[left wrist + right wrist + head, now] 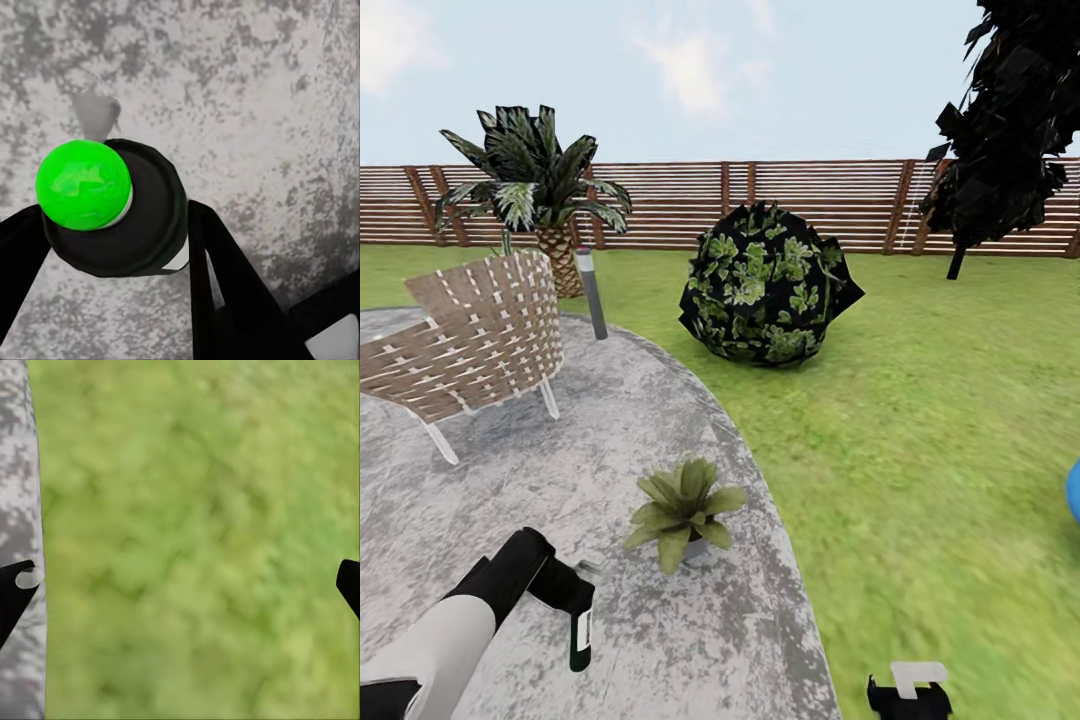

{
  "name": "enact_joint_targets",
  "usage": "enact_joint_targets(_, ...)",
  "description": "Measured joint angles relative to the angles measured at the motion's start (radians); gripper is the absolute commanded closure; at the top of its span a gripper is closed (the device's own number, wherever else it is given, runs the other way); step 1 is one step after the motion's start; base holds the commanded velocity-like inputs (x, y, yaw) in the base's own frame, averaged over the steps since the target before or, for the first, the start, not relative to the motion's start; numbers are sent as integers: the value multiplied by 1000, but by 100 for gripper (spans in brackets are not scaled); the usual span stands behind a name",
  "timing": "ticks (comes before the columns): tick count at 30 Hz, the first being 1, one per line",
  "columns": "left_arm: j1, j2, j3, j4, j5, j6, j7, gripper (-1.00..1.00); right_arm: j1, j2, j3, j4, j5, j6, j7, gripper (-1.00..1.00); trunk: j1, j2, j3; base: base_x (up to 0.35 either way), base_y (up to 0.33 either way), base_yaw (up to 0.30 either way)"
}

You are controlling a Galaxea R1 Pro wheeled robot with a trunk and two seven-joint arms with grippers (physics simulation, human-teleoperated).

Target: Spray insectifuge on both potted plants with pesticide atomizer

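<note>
One potted plant (pixel 685 505), a low rosette of broad pointed green leaves in a small grey pot, stands on the mottled grey stone patio (pixel 660 420) near its edge with the lawn (pixel 920 420).

The pesticide atomizer (pixel 581 628), a slim dark bottle with a white label, hangs base-down in the left gripper (pixel 565 590), over the patio and just short of the plant. In the left wrist view the black fingers (pixel 225 285) close on either side of the bottle (pixel 120 217), whose bright green round end faces the camera. The left arm reaches forward from the lower left of the head view, white forearm leading to a black wrist.

The right gripper (pixel 910 695) sits low near the patio's edge; in the right wrist view its fingertips (pixel 15 592) stand wide apart with nothing between them, above grass.

A woven chair (pixel 470 340), a dark leafy bush (pixel 765 285), a short palm (pixel 535 190) and a slatted wooden fence (pixel 810 205) lie beyond.
</note>
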Motion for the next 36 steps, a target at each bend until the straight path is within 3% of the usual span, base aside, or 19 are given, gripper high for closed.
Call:
enact_joint_targets(4,-3,-2,-19,-1,-4,17,-12,100,0,0,0,0,1,0,0,-100,0,0,0,295,216,0)
enact_joint_targets(9,-29,6,-149,-1,-3,62,-122,100,0,0,0,0,1,0,0,-100,0,0,0,295,194,0)
enact_joint_targets(11,-30,6,-175,-1,-5,63,-149,100,0,0,0,0,1,0,0,-100,0,0,0,315,120,0)
enact_joint_targets(18,-31,7,-191,-2,-17,62,-159,100,0,-3,-1,1,1,1,0,-100,1,0,0,165,38,0)
enact_joint_targets(21,-30,6,-193,0,-81,64,-161,100,0,-6,-1,1,2,1,-1,-100,1,0,0,7,1,0)
enact_joint_targets(23,-28,6,-193,0,-105,67,-163,100,0,-6,-1,1,1,1,-2,-100,1,0,0,1,0,0)
enact_joint_targets(36,-14,1,-198,3,-118,67,-162,100,0,-2,-1,-1,-2,-1,-2,-100,0,0,1,237,63,-71)
